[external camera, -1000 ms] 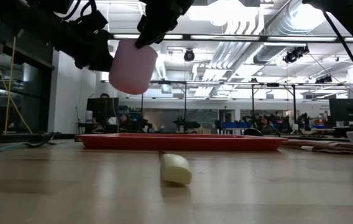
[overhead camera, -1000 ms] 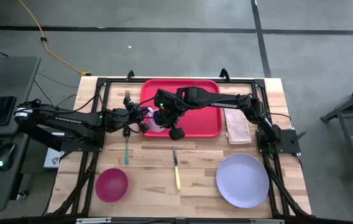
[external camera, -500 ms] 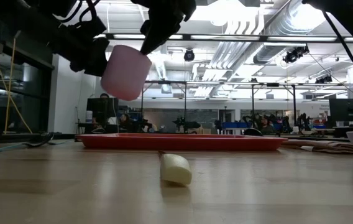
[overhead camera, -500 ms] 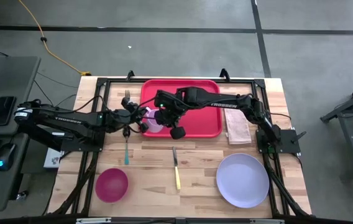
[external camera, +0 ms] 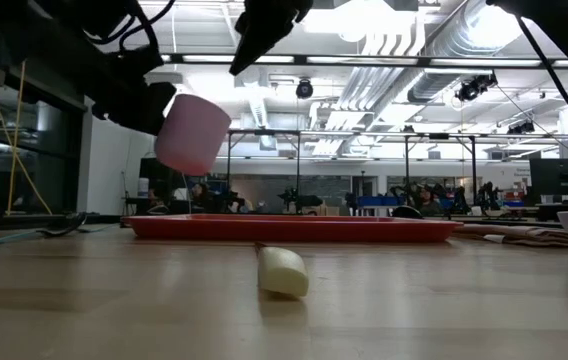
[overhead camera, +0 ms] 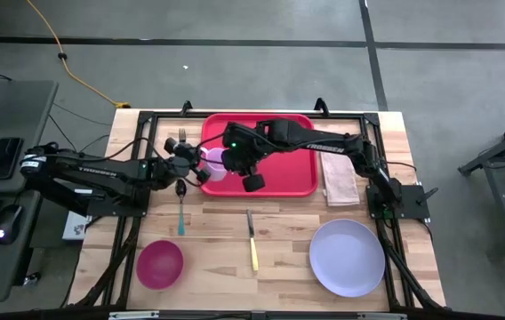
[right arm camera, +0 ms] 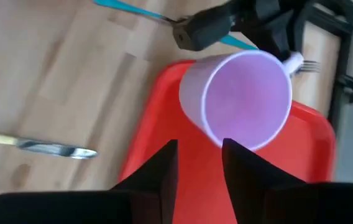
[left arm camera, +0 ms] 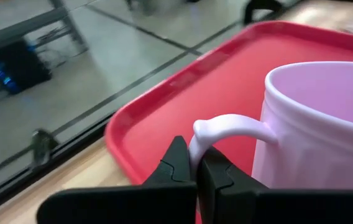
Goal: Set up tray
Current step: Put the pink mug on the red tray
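Left gripper (left arm camera: 195,171), pinched on the pink mug (left arm camera: 316,124) by its handle, holds it tilted above the red tray (overhead camera: 288,169) at the table's far edge; level it, then lower gently. Right gripper (right arm camera: 198,165) hovers beside, jaws apart.

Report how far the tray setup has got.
Done: nothing sits on the red tray yet. In hand: the left gripper is shut on the handle of the lavender mug, held in the air over the tray's left end; the right gripper stands open just off it. Left: mug, lavender plate, magenta bowl, knife, teal spoon, fork and napkin.
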Controlling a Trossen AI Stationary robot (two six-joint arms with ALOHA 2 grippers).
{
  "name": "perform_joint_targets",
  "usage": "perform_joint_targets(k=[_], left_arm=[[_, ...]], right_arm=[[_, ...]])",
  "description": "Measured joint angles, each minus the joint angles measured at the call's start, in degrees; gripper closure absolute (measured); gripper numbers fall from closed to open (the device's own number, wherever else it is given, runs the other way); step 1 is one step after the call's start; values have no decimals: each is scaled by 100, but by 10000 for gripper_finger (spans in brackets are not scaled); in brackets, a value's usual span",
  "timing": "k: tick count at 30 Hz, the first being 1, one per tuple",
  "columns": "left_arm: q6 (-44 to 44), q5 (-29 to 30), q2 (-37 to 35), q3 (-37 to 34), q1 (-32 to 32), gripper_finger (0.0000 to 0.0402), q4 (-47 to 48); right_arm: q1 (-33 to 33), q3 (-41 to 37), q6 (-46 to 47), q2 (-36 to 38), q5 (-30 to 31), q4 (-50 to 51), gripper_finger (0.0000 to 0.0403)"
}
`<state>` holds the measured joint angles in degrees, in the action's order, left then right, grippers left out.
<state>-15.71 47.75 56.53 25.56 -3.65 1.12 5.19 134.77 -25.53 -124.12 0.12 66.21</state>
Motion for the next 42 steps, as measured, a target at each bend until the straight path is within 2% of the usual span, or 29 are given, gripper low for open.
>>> perform_joint_targets(k=[6, 17, 25, 30, 35, 42], left_arm=[[-494, 83, 146, -9, -751, 380, -76], [-253, -536, 1009, -4, -1708, 380, -1799], [-141, -879, 1645, -4, -2079, 380, -2719], [-90, -1027, 1867, -4, -2191, 380, -3133], [93, -1015, 1880, -4, -2311, 380, -3113], [88, -1130, 1880, -36, -2541, 380, -3174]], right_arm=[[4, -58, 82, 81, 347, 276, 297], [322, -60, 607, 81, 462, 1346, 304], [724, -60, 626, 227, -136, 1668, 321], [957, -60, 624, 438, -207, 1669, 333], [1222, -60, 574, 722, -247, 1675, 343], [1713, -60, 452, 1131, -1182, 1704, 347]])
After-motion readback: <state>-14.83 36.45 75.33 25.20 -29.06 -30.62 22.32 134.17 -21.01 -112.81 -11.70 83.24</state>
